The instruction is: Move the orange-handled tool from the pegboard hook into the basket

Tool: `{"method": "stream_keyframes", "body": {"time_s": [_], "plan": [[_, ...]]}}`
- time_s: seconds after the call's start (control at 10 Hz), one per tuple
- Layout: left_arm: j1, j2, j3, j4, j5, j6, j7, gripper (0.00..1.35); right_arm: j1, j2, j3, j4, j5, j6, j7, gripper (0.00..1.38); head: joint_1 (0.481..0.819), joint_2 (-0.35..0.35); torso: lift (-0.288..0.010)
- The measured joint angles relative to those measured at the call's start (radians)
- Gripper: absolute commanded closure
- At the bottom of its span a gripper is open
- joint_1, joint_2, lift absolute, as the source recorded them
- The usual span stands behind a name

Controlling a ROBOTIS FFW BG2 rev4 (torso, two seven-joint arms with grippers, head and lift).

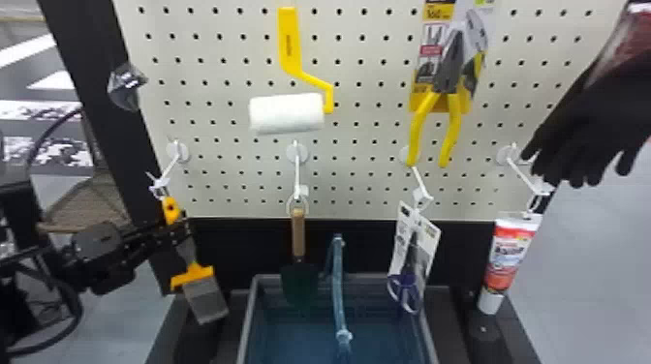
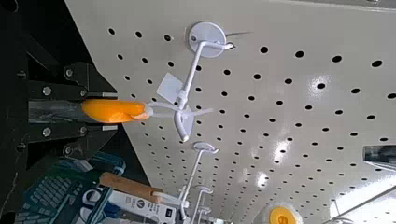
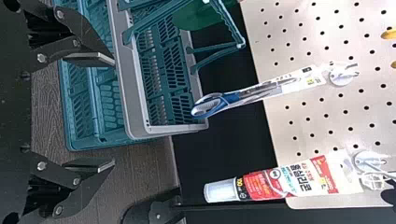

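- Head view: The orange-handled tool (image 1: 170, 210) hangs by its loop from a hook (image 1: 169, 167) on the pegboard (image 1: 227, 97), the left hand (image 1: 185, 230) at its handle. The basket (image 1: 382, 334) waits below; its near end is cut off, and black fingers merge with dark surroundings.
- Left wrist view: The left hand grips the handle between two fingers, its hold apparently secured; unhooking and delivery to the basket remain. The tool's lower length is hard to make out.
- Right wrist view: The right hand (image 3: 113, 112), open and empty, is beside the partly cropped basket.
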Motion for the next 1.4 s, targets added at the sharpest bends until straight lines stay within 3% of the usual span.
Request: {"method": "stream_keyframes", "body": {"time_s": [0.9, 1.4], "plan": [[0.003, -0.003, 0.003, -0.002, 0.002, -0.003, 0.002, 1.19, -0.001, 0.0, 0.0, -0.002, 0.0, 0.0, 0.0, 0.5, 0.549, 0.0, -0.1], [0.043, -0.007, 0.011, -0.101, 0.007, 0.017, 0.015, 1.19, -0.001, 0.0, -0.001, 0.0, 0.0, 0.0, 0.0, 0.5, 0.549, 0.0, -0.1]]}}
